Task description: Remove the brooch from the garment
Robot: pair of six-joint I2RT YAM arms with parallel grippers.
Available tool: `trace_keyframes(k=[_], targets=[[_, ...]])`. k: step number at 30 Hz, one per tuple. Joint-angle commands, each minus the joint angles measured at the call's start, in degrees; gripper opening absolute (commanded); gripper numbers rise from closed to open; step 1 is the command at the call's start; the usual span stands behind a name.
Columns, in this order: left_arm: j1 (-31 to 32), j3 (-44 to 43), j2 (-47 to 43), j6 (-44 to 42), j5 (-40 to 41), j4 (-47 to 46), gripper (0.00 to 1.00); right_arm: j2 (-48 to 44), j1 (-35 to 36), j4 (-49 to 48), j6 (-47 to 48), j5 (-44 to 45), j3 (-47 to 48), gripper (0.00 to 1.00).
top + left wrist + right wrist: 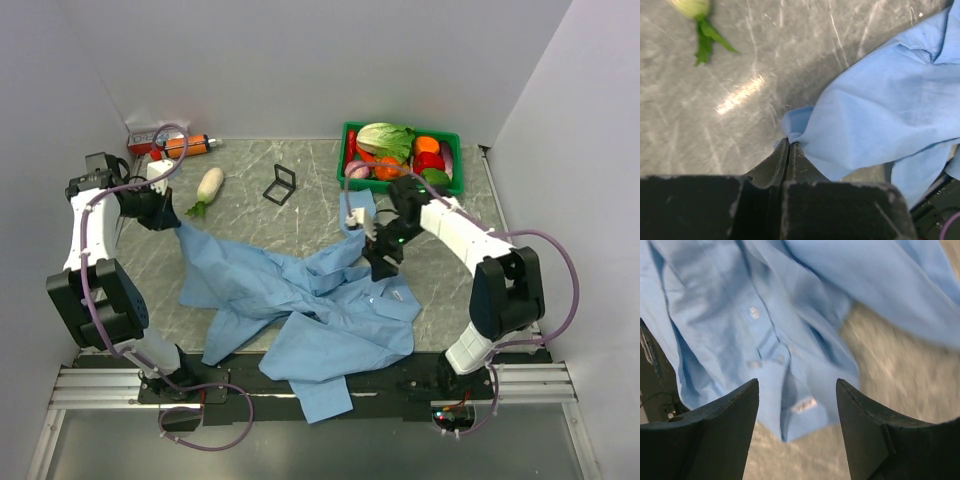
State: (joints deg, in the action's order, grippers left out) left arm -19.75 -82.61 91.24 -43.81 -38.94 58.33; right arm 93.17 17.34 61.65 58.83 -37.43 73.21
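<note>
Your left hand (pixel 789 143) is pinched fully closed on a corner of the light blue shirt (pixel 300 300), with the cloth caught right at the fingertips. It holds that corner out at the far left of the grey marbled surface (pixel 250 165), near a white radish (pixel 208 187). The rest of the shirt lies crumpled across the middle of the surface, and one part hangs over the near edge.

Your right hand (pixel 797 383) is wide open and grips nothing. It hovers over the shirt's collar area, with the small white neck label (pixel 804 405) showing between its fingers and white buttons (pixel 754 313) further up the placket.

You cannot pick out the brooch in any view, so its spot on the shirt cannot be told
</note>
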Motion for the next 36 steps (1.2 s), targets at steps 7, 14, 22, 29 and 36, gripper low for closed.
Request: trace_keyframes(k=[7,14,22,29,36], targets=[[-0.03,2.63,-1.77,1.71,-2.02,-0.49,0.01,6.94,8.58,-6.27,4.01,-1.16,5.72,0.7],[-0.03,2.54,-1.86,2.5,-2.19,-1.19,0.01,9.93,11.39,-7.6,4.54,-0.45,6.42,0.63],[-0.03,-4.39,-1.07,4.08,-2.63,-0.76,0.01,8.35,4.82,-6.9,-4.85,-4.74,15.36,0.02],[-0.12,-17.31,-3.34,9.53,-2.02,-7.07,0.01,8.09,-15.92,0.57,-12.07,-8.19,35.41,0.0],[-0.2,-32.68,-4.58,12.6,-1.93,-9.71,0.01,4.75,-23.4,9.19,-8.2,-3.88,49.83,0.0]])
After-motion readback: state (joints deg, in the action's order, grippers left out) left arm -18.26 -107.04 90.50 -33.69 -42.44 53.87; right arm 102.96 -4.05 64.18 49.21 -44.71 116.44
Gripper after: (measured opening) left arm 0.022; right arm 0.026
